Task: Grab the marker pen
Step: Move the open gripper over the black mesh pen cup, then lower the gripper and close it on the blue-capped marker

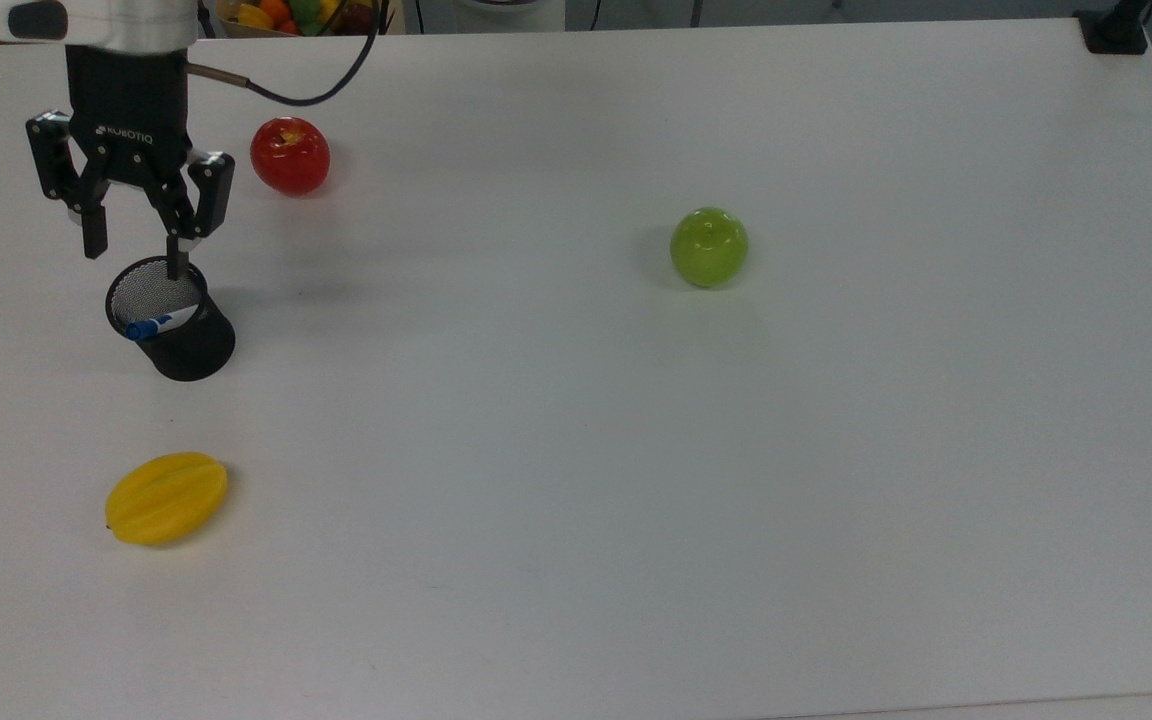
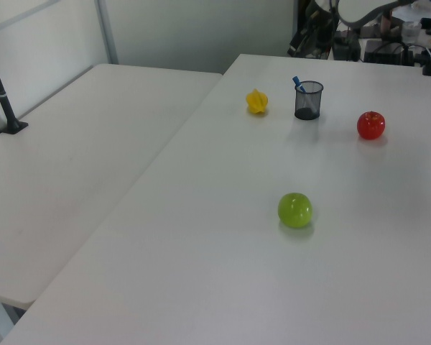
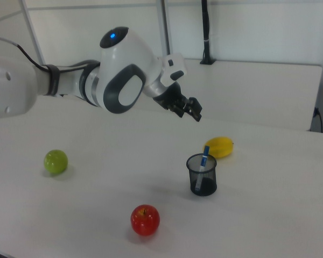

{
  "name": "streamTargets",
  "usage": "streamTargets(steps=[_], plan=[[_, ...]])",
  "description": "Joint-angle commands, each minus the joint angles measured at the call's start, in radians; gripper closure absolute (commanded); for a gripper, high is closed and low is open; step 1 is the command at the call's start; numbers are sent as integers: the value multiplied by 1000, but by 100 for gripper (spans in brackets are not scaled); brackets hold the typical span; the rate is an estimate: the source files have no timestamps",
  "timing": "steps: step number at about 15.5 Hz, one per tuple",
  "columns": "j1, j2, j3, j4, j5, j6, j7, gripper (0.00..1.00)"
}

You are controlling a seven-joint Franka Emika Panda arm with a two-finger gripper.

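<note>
The marker pen (image 1: pixel 162 323) has a white barrel and a blue cap, and it leans inside a black mesh cup (image 1: pixel 194 352) at the top view's left. Its blue end pokes above the cup's rim in the left view (image 2: pixel 297 83) and the right view (image 3: pixel 205 156). My gripper (image 1: pixel 135 254) hangs open just above the cup's far rim in the top view, with one fingertip (image 1: pixel 176 266) over the opening. Nothing is between the fingers. In the right view my gripper (image 3: pixel 192 111) is above the cup (image 3: pixel 203 185) and apart from the pen.
A red apple (image 1: pixel 290 155) lies to the right of my gripper in the top view. A yellow fruit (image 1: pixel 166 497) sits below the cup, and a green apple (image 1: pixel 709 247) lies mid-table. A black mount (image 1: pixel 1116 30) stands at the top right corner.
</note>
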Motion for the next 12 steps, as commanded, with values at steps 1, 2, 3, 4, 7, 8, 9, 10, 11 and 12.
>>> streamTargets(steps=[1,2,3,4,7,8,9,10,11,12], plan=[[-2,35,-2,-37,-2,109,-7,37],[-7,49,-2,-37,-2,128,-7,41],[-9,59,-2,-37,-2,140,-8,42],[-9,72,-2,-37,-2,145,-8,43],[-15,104,-2,-37,-4,174,-10,43],[-16,113,-4,-39,-6,197,-10,43],[-22,122,-4,-40,-7,208,-13,44],[-27,127,-4,-42,-9,208,-19,44],[-28,135,-5,-44,-10,209,-20,44],[-28,139,-7,-44,-13,209,-22,44]])
